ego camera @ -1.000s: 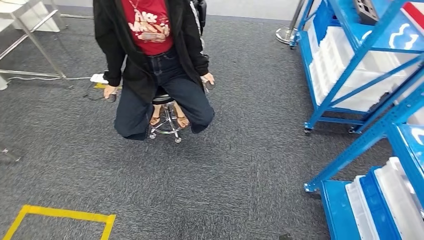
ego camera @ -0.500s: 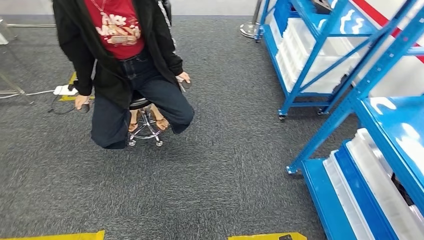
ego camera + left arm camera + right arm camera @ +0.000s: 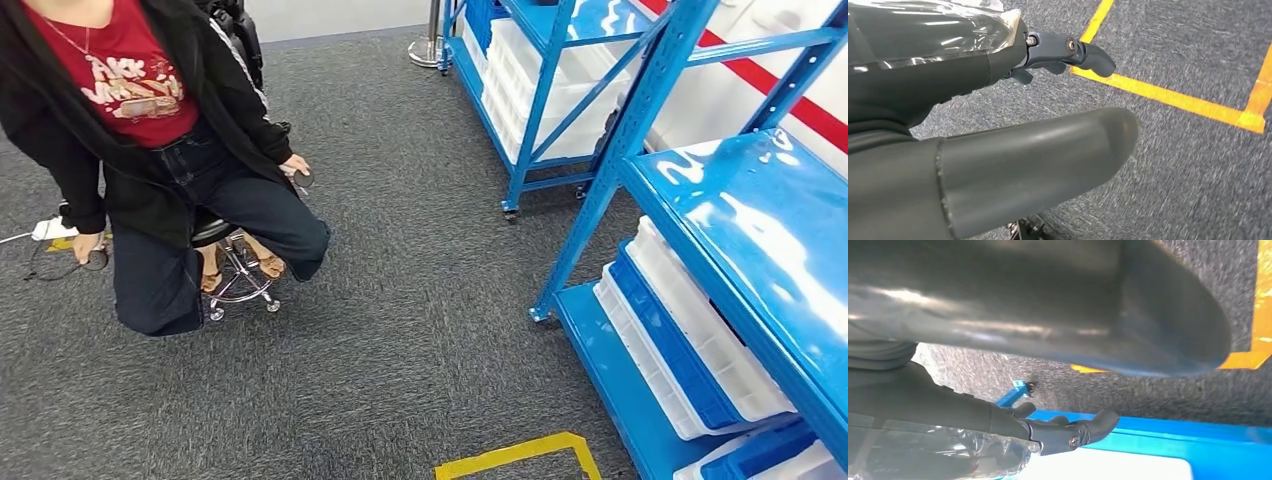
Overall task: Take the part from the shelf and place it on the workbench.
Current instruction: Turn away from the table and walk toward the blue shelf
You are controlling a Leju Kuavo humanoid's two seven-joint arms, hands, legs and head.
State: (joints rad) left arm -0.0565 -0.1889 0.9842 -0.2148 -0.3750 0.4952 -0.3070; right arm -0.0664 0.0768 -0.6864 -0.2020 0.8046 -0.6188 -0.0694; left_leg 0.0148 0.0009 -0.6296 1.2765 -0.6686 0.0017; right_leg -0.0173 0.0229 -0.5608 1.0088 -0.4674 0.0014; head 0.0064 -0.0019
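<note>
since the earlier frames the whole head view has swung right: the camera turned, so the blue shelf (image 3: 740, 230) now looms at right and the seated person (image 3: 150, 160) sits far left. finish squaring up to the shelf before reaching. no part can be picked out among its white bins (image 3: 700, 340). the left robot hand (image 3: 1068, 52) and right robot hand (image 3: 1068, 432) hang over the carpet holding nothing, fingers loosely apart.

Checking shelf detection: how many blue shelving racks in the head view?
2. The near rack stands at the right, with white and blue bins on its bottom shelf. The far rack stands behind it, near the top, holding white bins. More may lie out of frame.
</note>
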